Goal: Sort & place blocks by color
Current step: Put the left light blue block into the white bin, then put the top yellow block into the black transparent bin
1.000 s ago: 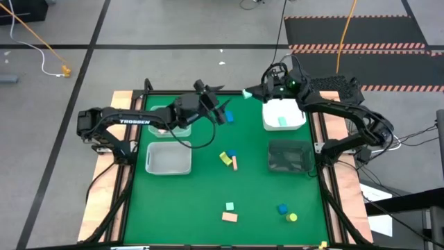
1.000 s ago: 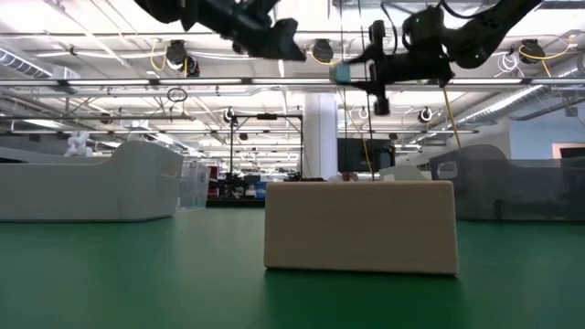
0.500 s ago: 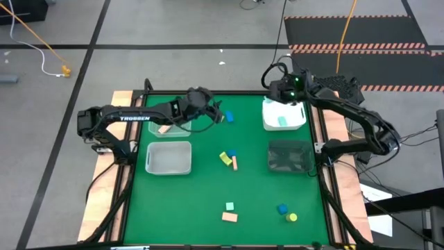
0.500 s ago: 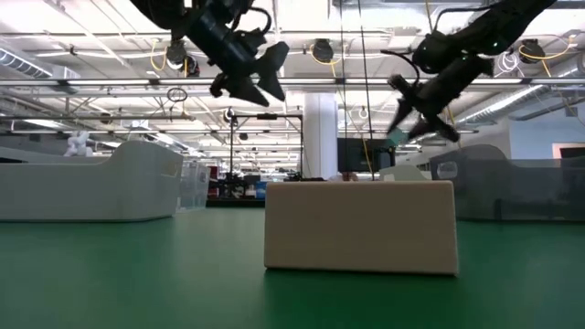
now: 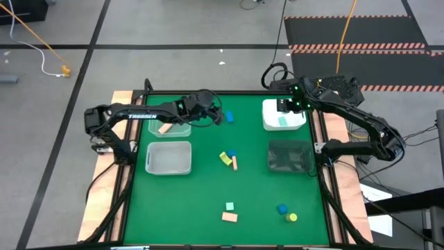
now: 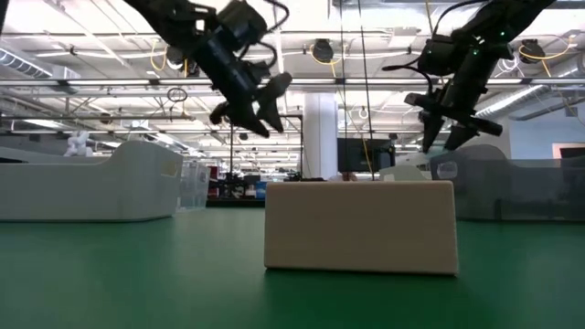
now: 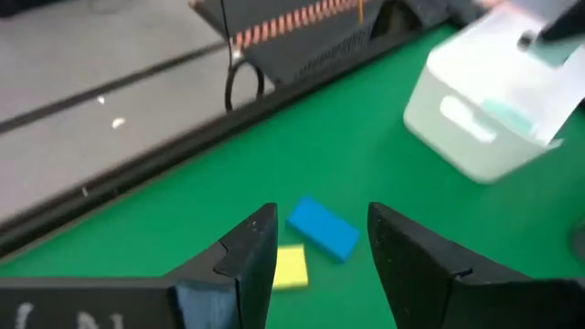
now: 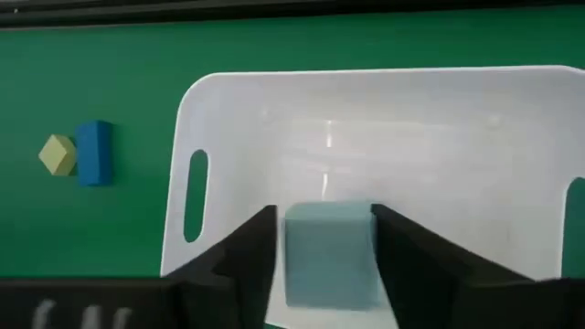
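Note:
My right gripper [image 8: 322, 216] points down over the white bin [image 8: 430, 128] at the table's far right and is opening to let go of a mint green cube [image 8: 329, 256]. In the high view this gripper [image 5: 283, 106] covers the bin's far part, and another mint block [image 5: 282, 121] lies on the bin's floor. My left gripper [image 7: 322, 219] is open and slants down above a blue block [image 7: 322, 228] and a yellow block [image 7: 291, 267], which lie side by side on the green mat. In the high view the left gripper [image 5: 216, 114] hovers just left of the blue block [image 5: 228, 117]. My right gripper is letting go of the mint green cube, with its fingers at two opposite side faces [image 8: 291, 260], coming from above and pointing down. The cube fills the gap between the fingers and hangs over the white bin's floor. It does not touch the floor.
On the left stand a clear bin holding a tan block [image 5: 164, 128] and another clear bin [image 5: 168, 157]. A dark bin [image 5: 290, 156] stands on the right. Yellow, blue and tan blocks [image 5: 229, 159] lie mid-table. Mint [image 5: 229, 206], tan [image 5: 229, 217], blue [image 5: 282, 208] and yellow [image 5: 293, 217] pieces lie near.
My right gripper has carried the mint cube from beyond the white bin's far left corner to above the bin, and has turned from level to pointing down. My left gripper has come down toward the blue block and tipped forward, staying open.

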Tool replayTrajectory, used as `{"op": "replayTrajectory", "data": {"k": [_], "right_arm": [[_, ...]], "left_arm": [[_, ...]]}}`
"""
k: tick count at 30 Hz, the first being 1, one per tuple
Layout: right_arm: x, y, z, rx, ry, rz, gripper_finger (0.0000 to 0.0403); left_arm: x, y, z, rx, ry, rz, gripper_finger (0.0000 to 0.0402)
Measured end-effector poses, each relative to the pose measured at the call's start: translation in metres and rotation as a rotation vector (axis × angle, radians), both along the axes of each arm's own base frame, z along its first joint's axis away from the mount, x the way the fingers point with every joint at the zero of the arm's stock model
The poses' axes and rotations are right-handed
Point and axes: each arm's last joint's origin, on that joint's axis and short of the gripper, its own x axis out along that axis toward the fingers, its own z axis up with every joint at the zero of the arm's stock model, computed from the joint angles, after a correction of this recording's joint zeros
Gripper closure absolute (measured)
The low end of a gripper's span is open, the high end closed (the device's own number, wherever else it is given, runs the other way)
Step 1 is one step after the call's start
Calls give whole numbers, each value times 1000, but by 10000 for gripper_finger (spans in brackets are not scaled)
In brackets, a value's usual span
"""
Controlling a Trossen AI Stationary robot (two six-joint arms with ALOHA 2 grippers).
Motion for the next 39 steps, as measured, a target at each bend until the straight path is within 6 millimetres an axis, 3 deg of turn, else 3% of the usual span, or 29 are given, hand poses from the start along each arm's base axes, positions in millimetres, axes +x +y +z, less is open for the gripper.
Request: {"op": "replayTrajectory", "data": {"k": [8, 20, 31, 39], "right_arm": [[1, -1, 1, -50, 32, 94, 172], [4, -5, 5, -115, -7, 105, 129], [6, -7, 6, -130, -25, 101, 129], [7, -9, 8, -156, -43, 101, 128]], "left_arm": [[13, 4, -32, 18, 106, -47, 225], [25, 11, -58, -11, 82, -29, 136], [27, 35, -92, -109, 54, 139, 157], [32, 27, -94, -127, 50, 68, 162]]}}
